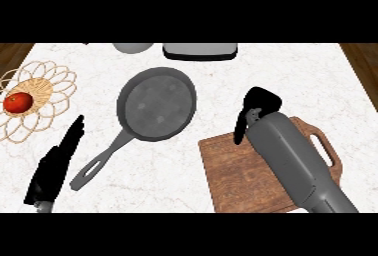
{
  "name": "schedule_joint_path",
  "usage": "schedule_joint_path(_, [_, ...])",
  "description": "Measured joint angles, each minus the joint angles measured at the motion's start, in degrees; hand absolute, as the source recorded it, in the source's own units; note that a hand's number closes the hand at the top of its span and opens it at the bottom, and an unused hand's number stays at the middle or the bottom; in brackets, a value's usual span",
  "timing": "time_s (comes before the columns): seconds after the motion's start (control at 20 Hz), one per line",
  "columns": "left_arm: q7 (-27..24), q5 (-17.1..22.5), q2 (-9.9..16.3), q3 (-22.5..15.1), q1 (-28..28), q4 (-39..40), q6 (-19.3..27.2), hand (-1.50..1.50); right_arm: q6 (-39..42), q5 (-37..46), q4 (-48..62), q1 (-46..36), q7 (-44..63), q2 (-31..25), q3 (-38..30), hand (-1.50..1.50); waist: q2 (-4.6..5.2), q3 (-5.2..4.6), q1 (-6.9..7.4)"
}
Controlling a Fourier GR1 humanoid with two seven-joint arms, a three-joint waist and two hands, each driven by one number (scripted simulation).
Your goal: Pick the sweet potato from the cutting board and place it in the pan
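The grey pan [157, 104] lies on the white counter at the centre, its handle [98, 166] pointing down-left. The wooden cutting board [244, 172] sits at the lower right, and its visible top is bare. My right hand [260, 104] hovers over the board's far edge, just right of the pan. Its fingers are curled downward and the thumb [240, 131] hangs at its left. No sweet potato shows anywhere; the curled hand hides whatever it holds. My left hand [55, 162] rests open at the lower left, fingers straight, left of the pan's handle.
A woven mat [55, 85] at the left edge carries a red round fruit [18, 102]. A grey bowl [133, 47] and a light grey box-like appliance [200, 51] stand along the far edge. The counter's side edges show at both upper corners.
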Motion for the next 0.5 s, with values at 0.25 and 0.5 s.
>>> schedule_joint_path(0.25, [-0.2,-0.6,-1.1,-0.2,0.4,0.3,0.3,0.0,0.7,1.6,4.2,-0.5,0.2,1.4,-1.0,-1.5,-0.03,0.0,-0.34])
schedule_joint_path(0.5, [0.4,-1.0,-1.4,0.3,0.0,0.1,0.2,0.0,1.1,3.1,6.8,-0.8,0.4,2.7,-2.3,-1.5,-0.09,0.02,-0.66])
